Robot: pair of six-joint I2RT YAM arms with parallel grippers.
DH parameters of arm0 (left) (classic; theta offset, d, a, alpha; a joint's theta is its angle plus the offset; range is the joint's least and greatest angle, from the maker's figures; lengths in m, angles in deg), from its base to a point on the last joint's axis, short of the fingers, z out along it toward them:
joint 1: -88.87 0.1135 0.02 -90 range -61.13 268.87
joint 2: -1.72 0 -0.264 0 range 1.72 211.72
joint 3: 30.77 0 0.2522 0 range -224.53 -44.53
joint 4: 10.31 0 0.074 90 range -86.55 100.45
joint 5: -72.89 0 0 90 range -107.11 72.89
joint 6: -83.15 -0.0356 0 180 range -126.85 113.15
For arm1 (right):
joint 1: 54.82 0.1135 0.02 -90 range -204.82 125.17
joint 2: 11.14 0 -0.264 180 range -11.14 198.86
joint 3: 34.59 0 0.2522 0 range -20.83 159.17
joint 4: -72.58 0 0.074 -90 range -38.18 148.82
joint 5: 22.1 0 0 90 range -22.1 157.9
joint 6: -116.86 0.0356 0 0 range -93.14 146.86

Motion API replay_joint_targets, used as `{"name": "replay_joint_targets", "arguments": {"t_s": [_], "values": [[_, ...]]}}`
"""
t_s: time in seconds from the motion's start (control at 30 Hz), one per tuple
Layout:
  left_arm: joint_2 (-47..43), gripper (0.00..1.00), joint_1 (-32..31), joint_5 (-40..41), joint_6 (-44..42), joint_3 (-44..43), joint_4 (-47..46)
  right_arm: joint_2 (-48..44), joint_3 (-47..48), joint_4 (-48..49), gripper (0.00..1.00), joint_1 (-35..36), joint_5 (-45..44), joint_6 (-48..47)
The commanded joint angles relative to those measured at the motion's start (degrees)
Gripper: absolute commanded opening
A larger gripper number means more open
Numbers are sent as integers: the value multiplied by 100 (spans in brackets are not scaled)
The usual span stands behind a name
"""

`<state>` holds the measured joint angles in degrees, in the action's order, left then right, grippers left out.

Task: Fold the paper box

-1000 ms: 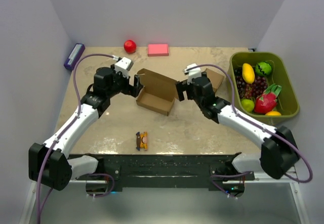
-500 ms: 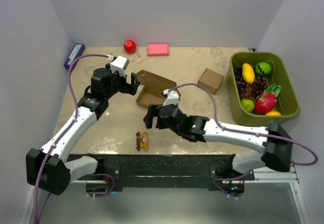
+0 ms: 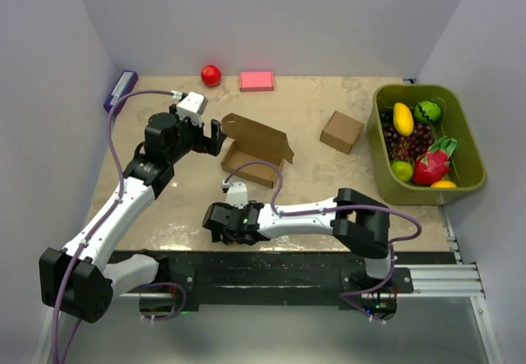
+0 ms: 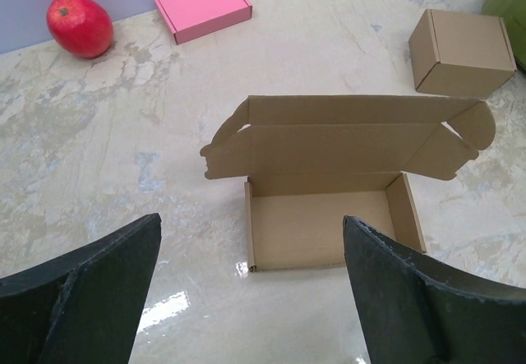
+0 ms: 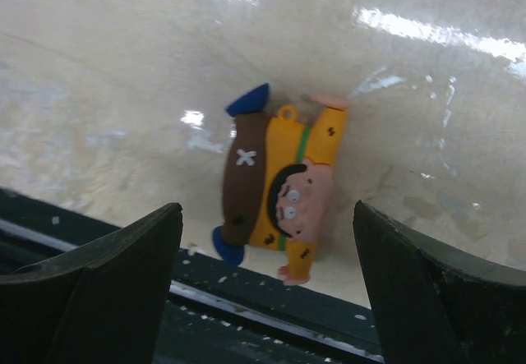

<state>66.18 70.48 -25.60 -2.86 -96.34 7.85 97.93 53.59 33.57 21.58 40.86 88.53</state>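
The paper box (image 3: pixel 253 152) stands in the middle of the table as a low brown tray with its lid (image 4: pixel 345 130) raised behind it and its ear tabs spread. My left gripper (image 3: pixel 219 138) is open just left of the box and touches nothing. In the left wrist view the tray (image 4: pixel 320 228) lies ahead between the spread fingers of the left gripper (image 4: pixel 251 224). My right gripper (image 3: pixel 223 229) hangs open at the table's near edge, away from the box. Its fingers straddle a small cartoon figure toy (image 5: pixel 279 187) without touching it.
A smaller squarish cardboard box (image 3: pixel 342 131) sits right of the paper box. A pink box (image 3: pixel 256 80) and a red apple (image 3: pixel 211 75) lie at the back. A green bin (image 3: pixel 465 126) of fruit stands at the right, a purple object (image 3: pixel 120 90) at the back left. The black rail (image 5: pixel 246 315) borders the near edge.
My right arm swung from the box's right side back to the near edge, over the toy. The left gripper drew slightly away from the box.
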Motion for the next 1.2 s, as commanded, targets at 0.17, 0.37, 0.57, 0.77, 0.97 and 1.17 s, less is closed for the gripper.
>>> {"name": "replay_joint_targets", "arguments": {"t_s": [0.17, 0.37, 0.57, 0.77, 0.97, 1.17], "values": [[-180, 96, 2, 32, 199, -13, -150, 263, 460, -613, 75, -20, -362, 101], [-180, 96, 2, 93, 190, -13, -142, 658, 917, -893, 66, -11, -398, -225], [-198, 96, 2, 67, 181, -22, -142, 738, 935, -981, 51, -46, -380, -410], [-302, 96, 2, 14, 295, -13, -159, -15, 628, -517, 29, -152, -521, -1524], [-654, 99, 397, 243, 462, 136, -326, -1045, 600, -208, 23, -845, 205, -4063], [-769, 99, 512, 164, 489, 171, -353, -1074, 1320, -436, 22, -1821, 858, -6453]]}}
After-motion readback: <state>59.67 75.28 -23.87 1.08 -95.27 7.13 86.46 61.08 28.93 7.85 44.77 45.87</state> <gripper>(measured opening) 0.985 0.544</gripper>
